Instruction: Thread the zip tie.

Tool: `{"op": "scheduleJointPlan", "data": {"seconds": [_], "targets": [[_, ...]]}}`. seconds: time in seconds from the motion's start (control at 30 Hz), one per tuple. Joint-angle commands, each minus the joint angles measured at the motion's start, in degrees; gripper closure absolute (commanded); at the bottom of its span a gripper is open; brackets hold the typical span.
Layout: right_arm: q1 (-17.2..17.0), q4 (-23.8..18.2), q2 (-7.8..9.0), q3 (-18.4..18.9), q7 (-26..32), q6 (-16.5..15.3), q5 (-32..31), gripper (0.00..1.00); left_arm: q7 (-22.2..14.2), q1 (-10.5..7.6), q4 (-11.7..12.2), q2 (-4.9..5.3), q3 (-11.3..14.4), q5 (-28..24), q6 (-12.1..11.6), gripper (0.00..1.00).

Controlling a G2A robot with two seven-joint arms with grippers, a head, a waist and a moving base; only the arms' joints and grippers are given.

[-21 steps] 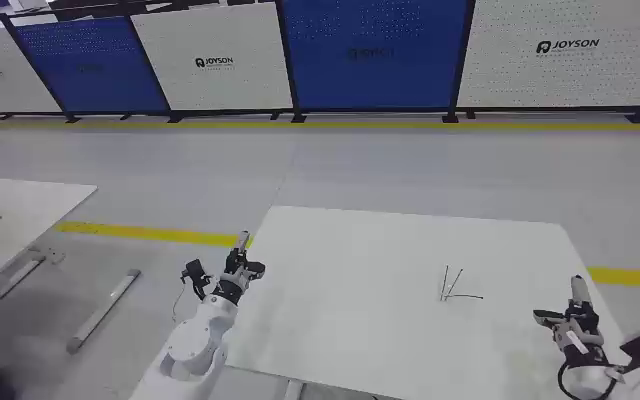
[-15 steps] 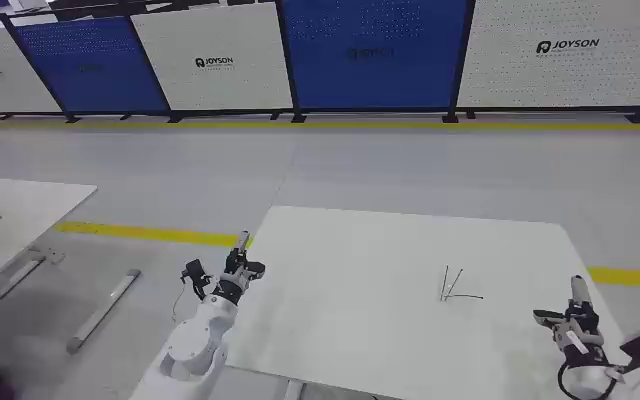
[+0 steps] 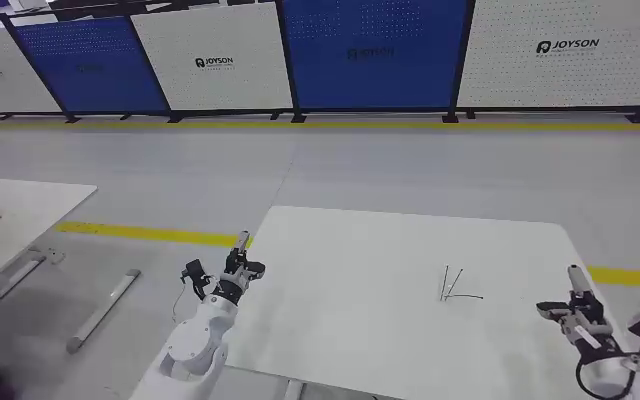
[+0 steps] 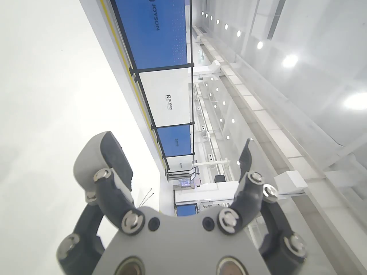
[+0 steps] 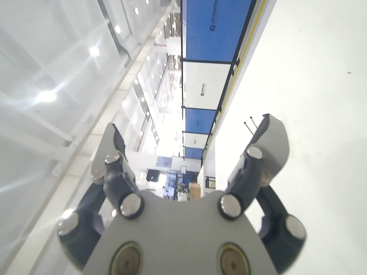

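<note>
**A:** White table (image 3: 350, 330), blue and white wall panels (image 3: 375, 55) behind it. Where are the zip ties (image 3: 455, 286)?

**B:** Loose on the table's right half, fanned out from one end, well apart from both grippers.

**A:** And the fingers?

**B:** The left gripper (image 3: 248, 255) sits at the table's left edge, spread wide and holding nothing. The right gripper (image 3: 562, 295), at the right edge, is also wide and empty.

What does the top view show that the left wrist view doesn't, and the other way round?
From above: the right hand at the edge of the table. From the left wrist: ceiling lights and the room beyond the panels. Shared: the open left hand, the white table, the zip ties lying on it, and the blue and white panels.
</note>
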Motion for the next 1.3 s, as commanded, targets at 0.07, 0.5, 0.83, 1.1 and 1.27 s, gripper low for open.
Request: {"op": "scheduleJointPlan", "data": {"seconds": [0.07, 0.5, 0.83, 1.1, 1.27], "targets": [[3.46, 1.22, 1.06, 1.60, 11.39, 3.03, -4.58, 0.00, 0.00, 0.00, 0.00, 0.00, 0.00, 0.00, 0.00, 0.00], [5.52, 2.63, 1.61, 2.49, 15.95, 4.29, -6.30, 0.00, 0.00, 0.00, 0.00, 0.00, 0.00, 0.00, 0.00, 0.00], [14.42, 7.42, 4.47, 4.36, 40.48, -2.62, -16.92, 0.00, 0.00, 0.00, 0.00, 0.00, 0.00, 0.00, 0.00, 0.00], [28.50, 20.60, 5.43, -4.02, 52.34, -3.20, -20.97, 0.00, 0.00, 0.00, 0.00, 0.00, 0.00, 0.00, 0.00, 0.00], [34.69, 28.13, 5.39, -9.56, 55.36, -2.82, -23.85, 0.00, 0.00, 0.00, 0.00, 0.00, 0.00, 0.00, 0.00, 0.00]]}}
